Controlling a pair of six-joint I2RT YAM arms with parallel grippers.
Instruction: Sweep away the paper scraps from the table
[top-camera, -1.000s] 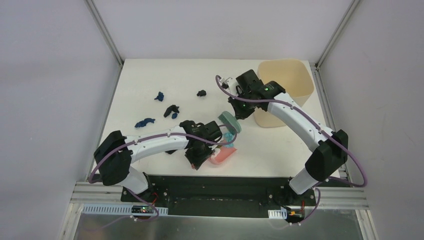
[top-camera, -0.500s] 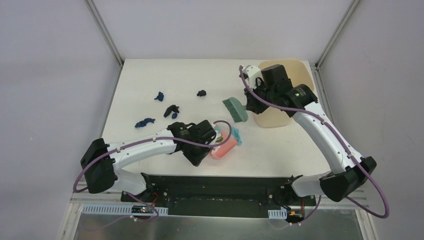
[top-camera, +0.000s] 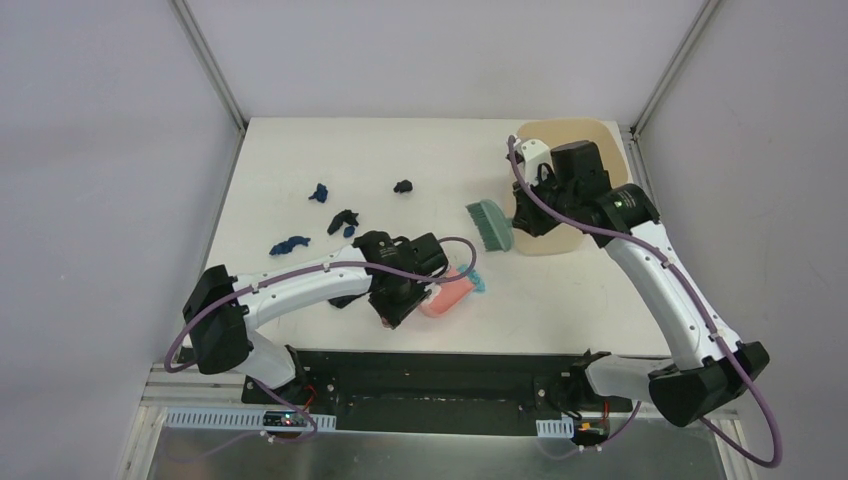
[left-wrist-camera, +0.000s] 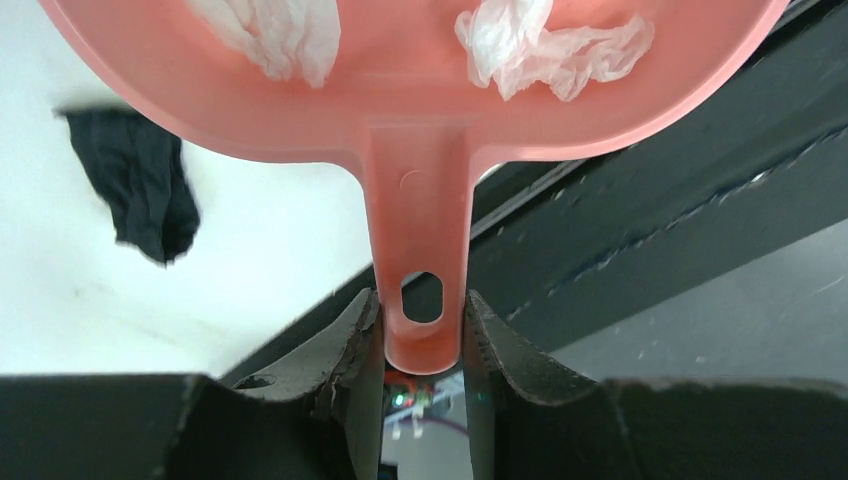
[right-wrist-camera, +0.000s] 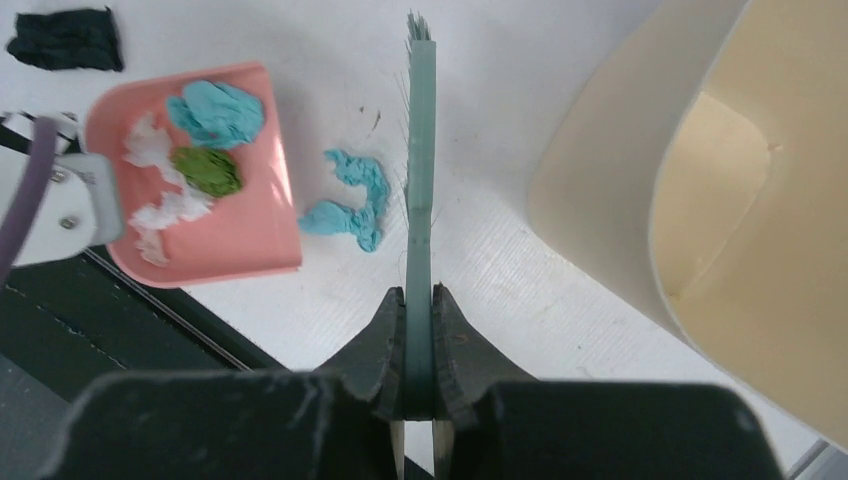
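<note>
My left gripper (left-wrist-camera: 422, 320) is shut on the handle of the pink dustpan (left-wrist-camera: 420, 80), which is held just above the table near its front edge. The dustpan (right-wrist-camera: 200, 215) holds a light teal wad (right-wrist-camera: 215, 110), an olive green wad (right-wrist-camera: 205, 170) and white scraps (right-wrist-camera: 160, 215). A light teal scrap (right-wrist-camera: 355, 200) lies on the table just outside its lip. My right gripper (right-wrist-camera: 419, 310) is shut on the teal brush (right-wrist-camera: 420, 150), held above the table beside the bin. Several dark blue (top-camera: 290, 243) and black (top-camera: 403, 186) scraps lie at the left.
The beige bin (top-camera: 570, 150) stands at the back right corner, close to my right wrist; it also fills the right of the right wrist view (right-wrist-camera: 720, 180). A black scrap (left-wrist-camera: 140, 180) lies left of the dustpan. The black front rail (top-camera: 440, 370) runs just in front of the dustpan.
My right arm has lifted the brush away from the dustpan and carried it right, toward the bin. The dustpan has barely moved; my left arm has shifted slightly.
</note>
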